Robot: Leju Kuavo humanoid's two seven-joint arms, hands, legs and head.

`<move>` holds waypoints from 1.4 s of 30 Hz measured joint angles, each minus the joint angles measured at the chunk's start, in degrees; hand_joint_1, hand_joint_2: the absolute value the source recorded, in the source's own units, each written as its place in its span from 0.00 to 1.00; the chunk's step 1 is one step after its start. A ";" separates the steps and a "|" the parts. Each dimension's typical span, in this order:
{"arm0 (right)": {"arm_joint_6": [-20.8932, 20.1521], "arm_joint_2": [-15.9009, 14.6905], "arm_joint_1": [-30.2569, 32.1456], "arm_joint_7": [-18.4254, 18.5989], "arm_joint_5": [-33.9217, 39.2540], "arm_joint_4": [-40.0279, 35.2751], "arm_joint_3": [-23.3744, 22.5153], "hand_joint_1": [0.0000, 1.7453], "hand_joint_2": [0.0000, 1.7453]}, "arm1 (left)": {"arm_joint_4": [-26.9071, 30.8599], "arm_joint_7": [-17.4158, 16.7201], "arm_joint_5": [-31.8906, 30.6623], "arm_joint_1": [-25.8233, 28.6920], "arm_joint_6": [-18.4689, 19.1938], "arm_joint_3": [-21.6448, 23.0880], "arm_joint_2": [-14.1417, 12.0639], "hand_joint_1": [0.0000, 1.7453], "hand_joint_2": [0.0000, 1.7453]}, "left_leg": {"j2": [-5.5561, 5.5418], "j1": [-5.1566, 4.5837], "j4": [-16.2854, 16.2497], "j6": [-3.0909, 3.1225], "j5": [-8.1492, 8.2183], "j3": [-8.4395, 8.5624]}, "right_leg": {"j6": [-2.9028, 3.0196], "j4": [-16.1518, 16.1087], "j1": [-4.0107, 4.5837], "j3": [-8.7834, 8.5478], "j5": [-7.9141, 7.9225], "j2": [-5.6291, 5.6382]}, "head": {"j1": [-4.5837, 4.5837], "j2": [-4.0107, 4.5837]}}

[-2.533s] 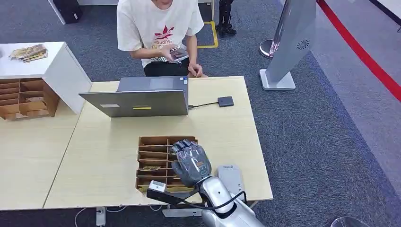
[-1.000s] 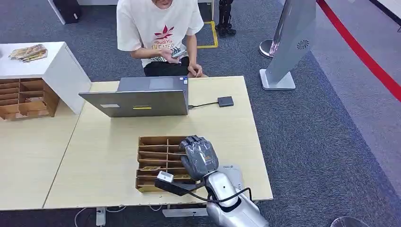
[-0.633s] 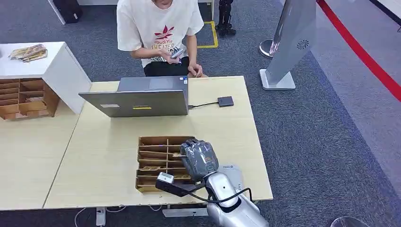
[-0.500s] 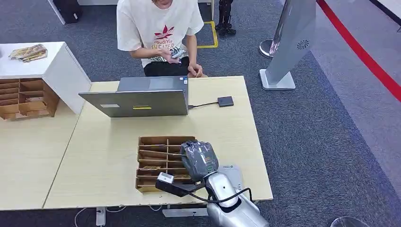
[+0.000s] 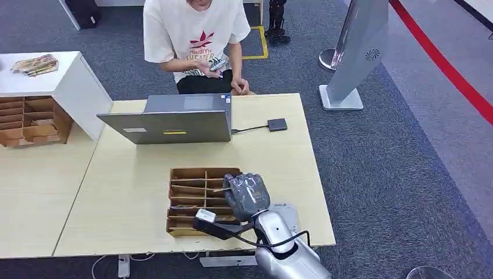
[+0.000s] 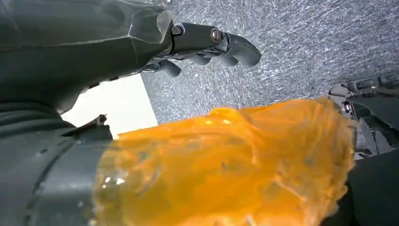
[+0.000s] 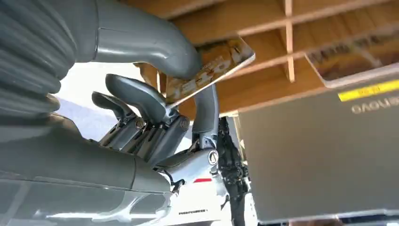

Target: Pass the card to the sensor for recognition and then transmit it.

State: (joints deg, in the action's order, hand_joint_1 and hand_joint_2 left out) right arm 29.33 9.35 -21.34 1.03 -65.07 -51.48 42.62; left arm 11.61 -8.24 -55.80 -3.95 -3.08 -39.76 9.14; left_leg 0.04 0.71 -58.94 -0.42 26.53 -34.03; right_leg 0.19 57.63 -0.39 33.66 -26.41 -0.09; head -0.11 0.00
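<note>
My right hand (image 5: 246, 196) hovers over the right end of a wooden slotted tray (image 5: 186, 174) near the table's front edge. In the right wrist view its thumb and a finger pinch a yellow patterned card (image 7: 214, 65) just above the tray's dividers (image 7: 288, 33); the other fingers (image 7: 136, 96) are curled underneath. A small black sensor box (image 5: 277, 124) lies on the table, wired to the grey laptop (image 5: 168, 125). My left hand (image 6: 94, 47) hangs over grey carpet, its fingers (image 6: 221, 40) stretched out with nothing in them.
A person (image 5: 192, 35) in a white shirt sits behind the laptop, holding a phone. A flat grey device (image 5: 286, 216) lies by my right forearm. More cards lie in the tray's slots. A second wooden tray (image 5: 29, 119) and a white cabinet (image 5: 58, 81) stand at the left.
My right hand has shifted from the tray's middle toward its right end and its fingers have curled in. The person's hands moved slightly.
</note>
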 joint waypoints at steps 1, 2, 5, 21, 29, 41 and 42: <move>0.13 -0.02 0.15 -0.11 0.44 -0.68 -0.20 1.00 1.00 | 0.00 0.02 0.07 0.01 -0.04 0.00 0.00 0.00 0.00 | 0.00 0.00 0.00 0.00 0.00 0.00 | 0.00 0.00 0.00 0.00 0.00 0.00 | 0.02 0.00; 0.15 -0.04 0.38 -0.22 0.77 -1.73 -0.42 1.00 1.00 | 0.00 0.07 0.11 0.05 -0.11 -0.02 0.00 0.00 0.00 | 0.00 0.00 0.00 0.00 0.00 -0.01 | 0.00 0.00 0.00 0.01 0.00 0.00 | 0.00 0.00; 0.98 -0.44 1.29 -0.81 2.19 -5.82 -1.22 1.00 1.00 | 0.00 0.22 0.39 0.20 -0.20 -0.09 0.00 0.00 0.00 | 0.00 0.00 0.00 0.00 0.00 -0.03 | 0.00 0.00 0.00 0.02 0.00 0.00 | 0.00 0.00; 8.68 -2.25 7.65 -8.44 14.38 -32.68 -5.95 1.00 1.00 | 0.00 0.77 1.14 0.77 -0.85 -1.60 0.04 0.00 0.00 | 0.01 0.00 0.00 0.01 0.03 -0.08 | 0.00 0.00 0.00 0.09 -0.01 0.01 | 0.00 0.00; 9.03 -2.86 9.21 -9.33 15.28 -38.23 -6.43 1.00 1.00 | 0.00 0.76 1.11 0.75 -0.85 -1.88 0.07 0.00 0.00 | 0.01 0.00 0.00 0.01 0.03 -0.08 | 0.01 0.00 0.00 0.09 -0.02 0.00 | 0.00 0.00; 9.05 -3.39 9.77 -9.53 15.19 -39.25 -6.86 1.00 1.00 | 0.00 0.79 0.92 0.75 -0.74 -1.90 0.31 0.00 0.00 | 0.01 0.00 0.00 0.01 0.03 -0.08 | 0.01 0.00 0.00 0.09 -0.02 0.00 | 0.00 0.00; 9.03 -3.41 9.77 -9.53 15.17 -39.25 -6.88 1.00 1.00 | 0.00 0.79 0.87 0.75 -0.74 -1.90 0.31 0.00 0.00 | 0.01 0.00 0.00 0.01 0.03 -0.08 | 0.01 0.00 0.00 0.09 -0.02 0.00 | 0.00 0.00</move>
State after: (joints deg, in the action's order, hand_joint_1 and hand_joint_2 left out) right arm 38.36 5.94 -11.56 -8.50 -49.90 -90.73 35.74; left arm 11.61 -7.45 -54.93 -3.20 -3.82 -41.66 9.44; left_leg 0.04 0.71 -58.94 -0.41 26.56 -34.11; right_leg 0.20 57.62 -0.39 33.75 -26.44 -0.08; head -0.11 0.00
